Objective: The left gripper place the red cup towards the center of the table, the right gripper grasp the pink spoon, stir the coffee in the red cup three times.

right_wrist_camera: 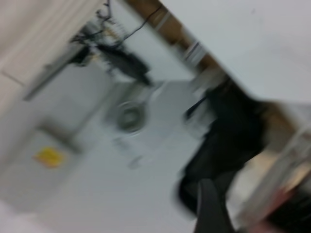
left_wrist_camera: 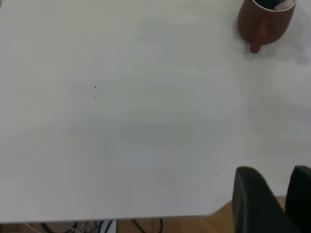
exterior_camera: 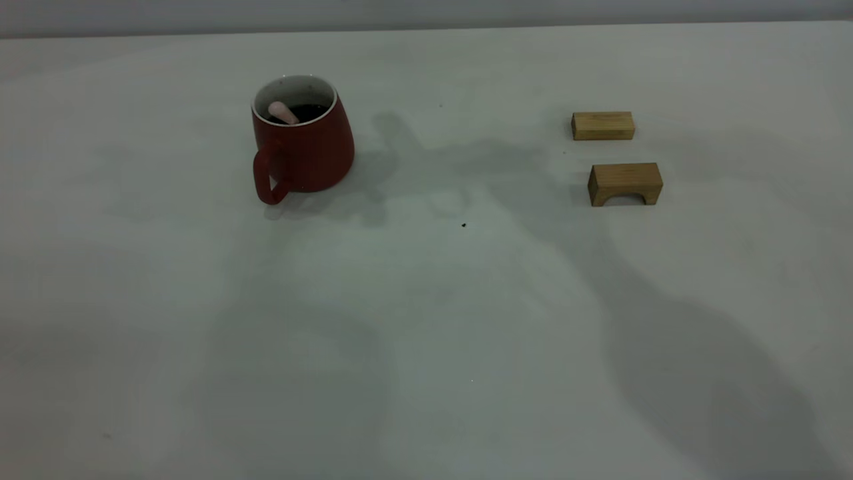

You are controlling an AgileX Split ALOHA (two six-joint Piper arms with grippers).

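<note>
Pale and nearly bare, the counter [exterior_camera: 426, 320] carried the red cup [exterior_camera: 303, 137] at its far left, upright, with its loop handle turned toward the near-left. We could see the coffee [exterior_camera: 310, 112] dark inside it and the pink spoon [exterior_camera: 283, 112] already standing in the cup, its pale handle leaning against the left inner wall and not rising above the rim. Two wooden blocks, a flat one [exterior_camera: 602, 125] and an arched one [exterior_camera: 625, 183], sat well apart from the cup on the far right. In the exterior view we saw neither arm, only their shadows on the counter. From the left wrist view we found the left claw [left_wrist_camera: 272, 201] back at the near edge of the counter, the cup [left_wrist_camera: 265, 22] lying well ahead of it and off to one side with its handle facing the claw; two dark fingers showed with a narrow gap between them and nothing held. We judged the left arm the nearer one to the cup, so carrying it toward the center fell to it first. The right wrist view pointed off the counter toward the floor and the rig's frame; of the right claw [right_wrist_camera: 209, 208] we made out one dark finger only, and we could not tell how it stood.
</note>
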